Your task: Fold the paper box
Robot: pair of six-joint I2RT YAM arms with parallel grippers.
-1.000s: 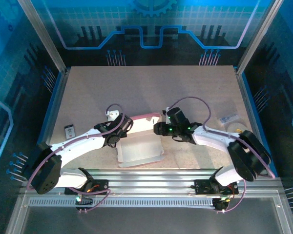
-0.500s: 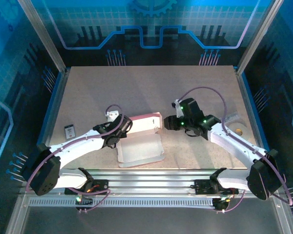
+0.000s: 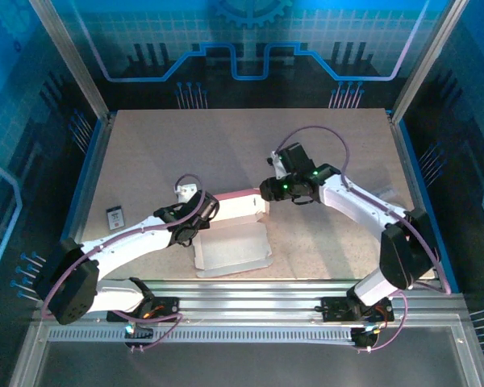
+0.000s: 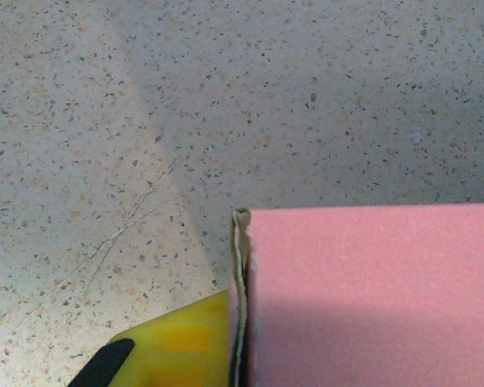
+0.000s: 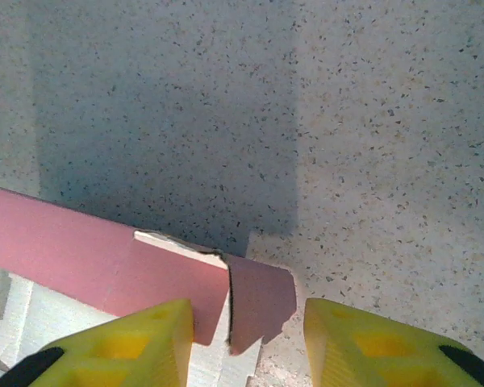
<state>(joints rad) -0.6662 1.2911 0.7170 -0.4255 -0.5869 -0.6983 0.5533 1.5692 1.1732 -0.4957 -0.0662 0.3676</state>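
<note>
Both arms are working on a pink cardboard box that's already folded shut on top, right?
One thing is off: the paper box is not shut. The top external view shows it open, its pale inner face turned up. The rest is right.

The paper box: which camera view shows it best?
The top external view: most of the paper box shows, pink wall raised, pale panel flat. The left wrist view gives a close pink face and its edge; the right wrist view, the wall's end and a small flap.
</note>
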